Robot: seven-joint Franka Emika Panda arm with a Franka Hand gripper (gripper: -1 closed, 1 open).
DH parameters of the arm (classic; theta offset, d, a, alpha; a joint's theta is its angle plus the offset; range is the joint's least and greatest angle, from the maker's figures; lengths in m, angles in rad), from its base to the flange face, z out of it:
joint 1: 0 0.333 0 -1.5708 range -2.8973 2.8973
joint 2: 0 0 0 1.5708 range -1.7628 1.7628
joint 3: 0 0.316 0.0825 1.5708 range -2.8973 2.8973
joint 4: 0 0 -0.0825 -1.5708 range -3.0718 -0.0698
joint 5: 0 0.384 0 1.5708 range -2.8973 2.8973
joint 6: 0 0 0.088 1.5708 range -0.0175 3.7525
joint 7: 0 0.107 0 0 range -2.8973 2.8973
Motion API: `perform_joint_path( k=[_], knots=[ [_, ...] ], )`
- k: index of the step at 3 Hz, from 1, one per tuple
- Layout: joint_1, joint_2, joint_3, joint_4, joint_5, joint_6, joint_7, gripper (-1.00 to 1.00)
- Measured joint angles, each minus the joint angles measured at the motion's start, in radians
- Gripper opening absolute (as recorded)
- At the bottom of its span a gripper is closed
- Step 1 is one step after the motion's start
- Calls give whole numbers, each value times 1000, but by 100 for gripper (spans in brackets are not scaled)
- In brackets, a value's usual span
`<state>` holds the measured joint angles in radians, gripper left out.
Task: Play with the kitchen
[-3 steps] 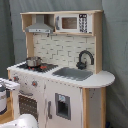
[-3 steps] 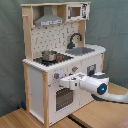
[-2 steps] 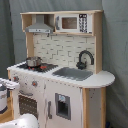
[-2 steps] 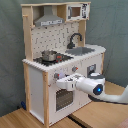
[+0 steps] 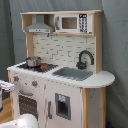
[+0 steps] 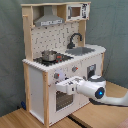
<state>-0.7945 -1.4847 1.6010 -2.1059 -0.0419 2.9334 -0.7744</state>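
Note:
The kitchen (image 5: 61, 49) is a white and light-wood toy unit with a range hood (image 5: 40, 27), a microwave (image 5: 72, 22), a black faucet (image 5: 85, 57) and a grey sink (image 5: 72, 73). A small metal pot (image 6: 48, 55) stands on its stovetop. In the second exterior view the kitchen (image 6: 35, 92) fills the left and middle, and my gripper (image 6: 61, 87) reaches in from the right. It hovers right in front of the oven door (image 6: 62, 101), just below a knob (image 6: 56, 76). In the first exterior view only the gripper's tip (image 5: 5, 85) shows at the left edge.
A grey curtain hangs behind the kitchen in both exterior views. The unit stands on a light wooden floor (image 6: 20, 120). My white arm (image 6: 100, 92) stretches across the lower right of the second exterior view, in front of the cupboard door.
The gripper has shifted slightly down and toward the second exterior view's left, farther from the oven door front. Nothing on the kitchen has moved.

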Motion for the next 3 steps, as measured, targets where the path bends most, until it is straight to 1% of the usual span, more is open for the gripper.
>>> perform_joint_path(
  k=[1, 2, 3],
  knots=[
    [74, 0, 1, -64, 1, -13, 39, 100],
    [107, 0, 2, -102, 1, -13, 146, 100],
    [126, -1, 19, -127, 1, -13, 262, 100]
  ],
)
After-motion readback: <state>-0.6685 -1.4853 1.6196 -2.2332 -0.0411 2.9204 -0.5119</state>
